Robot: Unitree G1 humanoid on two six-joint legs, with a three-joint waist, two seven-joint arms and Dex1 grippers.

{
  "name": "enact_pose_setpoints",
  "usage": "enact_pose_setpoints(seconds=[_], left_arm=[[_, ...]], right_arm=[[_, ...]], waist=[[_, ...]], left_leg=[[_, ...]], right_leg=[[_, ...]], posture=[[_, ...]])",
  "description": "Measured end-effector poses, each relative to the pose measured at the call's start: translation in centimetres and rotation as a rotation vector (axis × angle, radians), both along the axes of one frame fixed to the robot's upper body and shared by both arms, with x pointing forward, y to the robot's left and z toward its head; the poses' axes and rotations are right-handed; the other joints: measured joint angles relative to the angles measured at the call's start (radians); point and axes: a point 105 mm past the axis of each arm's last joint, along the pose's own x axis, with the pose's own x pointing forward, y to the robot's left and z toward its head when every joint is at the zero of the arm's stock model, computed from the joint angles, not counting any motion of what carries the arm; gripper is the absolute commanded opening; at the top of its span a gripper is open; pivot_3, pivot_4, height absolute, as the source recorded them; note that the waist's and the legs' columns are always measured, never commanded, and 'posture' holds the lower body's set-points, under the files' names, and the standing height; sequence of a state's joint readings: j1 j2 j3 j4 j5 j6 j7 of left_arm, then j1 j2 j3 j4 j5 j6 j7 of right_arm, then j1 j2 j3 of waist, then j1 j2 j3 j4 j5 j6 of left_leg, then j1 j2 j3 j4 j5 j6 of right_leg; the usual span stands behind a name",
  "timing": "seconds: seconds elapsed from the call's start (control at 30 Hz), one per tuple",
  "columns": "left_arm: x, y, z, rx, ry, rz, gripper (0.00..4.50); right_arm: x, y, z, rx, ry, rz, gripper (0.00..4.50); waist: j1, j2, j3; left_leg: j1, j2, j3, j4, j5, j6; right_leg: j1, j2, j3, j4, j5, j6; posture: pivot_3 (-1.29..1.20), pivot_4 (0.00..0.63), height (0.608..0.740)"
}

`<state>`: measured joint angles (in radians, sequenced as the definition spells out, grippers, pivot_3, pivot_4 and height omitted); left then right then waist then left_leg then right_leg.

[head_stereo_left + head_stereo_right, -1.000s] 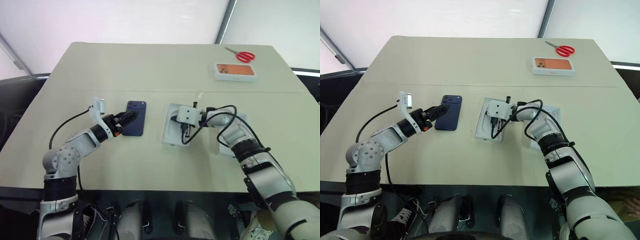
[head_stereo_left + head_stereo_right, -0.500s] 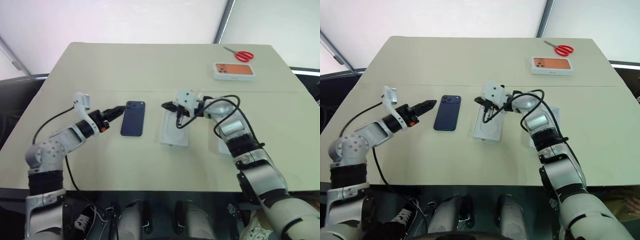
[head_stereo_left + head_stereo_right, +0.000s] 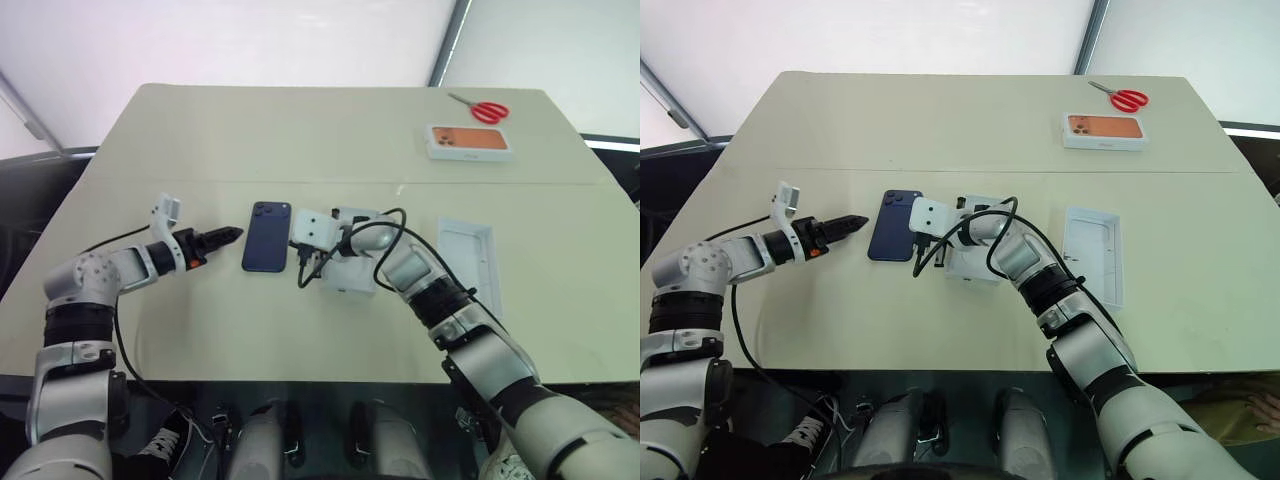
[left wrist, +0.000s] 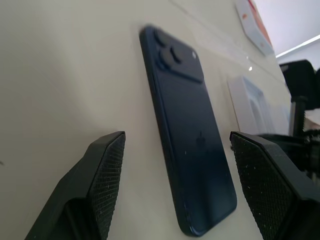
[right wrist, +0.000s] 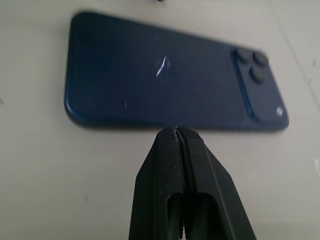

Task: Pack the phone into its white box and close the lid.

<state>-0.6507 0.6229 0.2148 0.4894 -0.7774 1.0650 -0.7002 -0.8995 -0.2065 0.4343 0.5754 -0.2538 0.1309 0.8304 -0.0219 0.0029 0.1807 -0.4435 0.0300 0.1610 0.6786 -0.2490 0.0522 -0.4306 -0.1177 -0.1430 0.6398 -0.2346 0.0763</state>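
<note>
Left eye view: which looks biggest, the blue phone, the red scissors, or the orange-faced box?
1. The phone, largest.
2. The orange-faced box, slightly smaller, but it sits farther away, so this is unsure.
3. The scissors, smallest.

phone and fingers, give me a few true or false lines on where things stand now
1. The phone lies flat on the table, camera side up. True.
2. The right gripper has its fingers spread wide. False: they are shut, tips by the phone's long edge.
3. The left gripper grips the phone. False: its fingers are open, clear of it.
4. Red scissors lie at the table's far right. True.
</note>
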Motion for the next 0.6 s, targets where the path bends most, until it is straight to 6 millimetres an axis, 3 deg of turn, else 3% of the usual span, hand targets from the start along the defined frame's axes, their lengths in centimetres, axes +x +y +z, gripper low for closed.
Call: enact_pose_setpoints(seconds=[0.17,0.6], left_arm=[[0.1,-1.5,-0.1,0.018,0.014,-0.057,3.54],[0.5,-2.5,-0.6,0.040,0.087,-0.083,3.54]], right_arm=[[0.7,-0.1,0.2,-0.046,-0.017,-0.011,0.06],[1.1,1.7,-0.1,-0.041,-0.025,-0.013,0.06]], waist=[[0.001,0.000,0.000],[0.000,0.000,-0.003]], left_leg=[[0.000,0.000,0.000,0.000,0.000,0.000],[0.005,-0.001,0.000,0.000,0.000,-0.001]], right_leg=[[0.000,0.000,0.000,0.001,0.000,0.000],[0.003,-0.001,0.002,0.005,-0.001,0.001]], posture=[[0.00,0.150,0.738],[0.00,0.150,0.738]])
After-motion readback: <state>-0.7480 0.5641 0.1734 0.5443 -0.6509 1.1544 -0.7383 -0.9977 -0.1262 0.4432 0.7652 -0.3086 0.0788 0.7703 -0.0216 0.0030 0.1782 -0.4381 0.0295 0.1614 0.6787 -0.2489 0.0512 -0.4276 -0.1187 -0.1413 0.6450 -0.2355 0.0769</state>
